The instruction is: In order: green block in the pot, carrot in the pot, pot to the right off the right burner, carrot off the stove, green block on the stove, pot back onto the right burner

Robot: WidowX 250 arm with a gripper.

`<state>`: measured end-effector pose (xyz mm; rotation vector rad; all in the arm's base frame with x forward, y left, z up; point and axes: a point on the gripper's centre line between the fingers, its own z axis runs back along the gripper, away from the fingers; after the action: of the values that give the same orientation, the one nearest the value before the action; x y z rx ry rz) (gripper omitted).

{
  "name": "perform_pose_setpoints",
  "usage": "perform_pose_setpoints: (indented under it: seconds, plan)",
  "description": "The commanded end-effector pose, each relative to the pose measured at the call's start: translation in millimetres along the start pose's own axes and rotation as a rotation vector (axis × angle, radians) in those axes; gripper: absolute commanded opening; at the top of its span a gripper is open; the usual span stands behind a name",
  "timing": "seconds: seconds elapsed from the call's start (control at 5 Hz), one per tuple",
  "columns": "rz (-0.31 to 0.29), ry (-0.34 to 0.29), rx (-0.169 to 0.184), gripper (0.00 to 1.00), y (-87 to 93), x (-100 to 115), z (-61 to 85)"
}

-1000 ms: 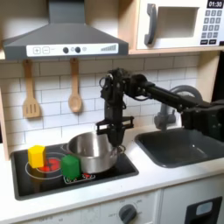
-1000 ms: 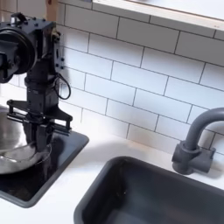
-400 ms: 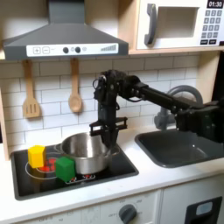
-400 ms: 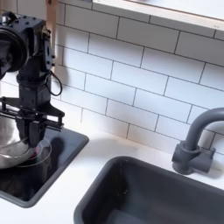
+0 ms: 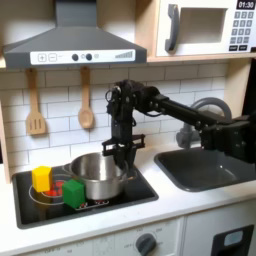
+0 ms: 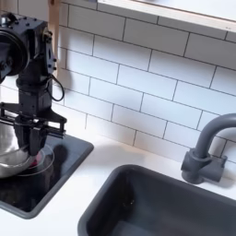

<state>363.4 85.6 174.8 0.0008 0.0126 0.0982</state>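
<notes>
Claw (image 5: 115, 160) hangs at the pot's (image 5: 96, 176) rim on the stove (image 5: 140, 190), jaws slightly open, with the rim between them. Green block (image 5: 74, 192) sits just outside the pot, by its front wall. Risk: moving sideways here, a finger could clip the rim and shove the pot.

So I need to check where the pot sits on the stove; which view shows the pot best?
The first exterior view: the whole pot shows on the stove, beside the green block. The second exterior view cuts the pot off at its left edge, behind the gripper.
</notes>
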Motion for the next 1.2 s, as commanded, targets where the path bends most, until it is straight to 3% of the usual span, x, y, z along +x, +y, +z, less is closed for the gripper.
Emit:
perform_pose_setpoints:
  seconds: [0.0, 0.4, 0.8, 1.0]
  plan:
    - [0.015, -0.038, -0.007, 1.0, 3.6, 0.2, 17.8]
    - [-0.007, -0.03, -0.003, 1.0, 3.0, -3.7, 20.5]
    - [-0.018, -0.089, -0.025, 1.0, -2.6, -4.6, 47.9]
    - [0.026, -0.102, -0.026, 1.0, 9.4, -0.6, 55.3]
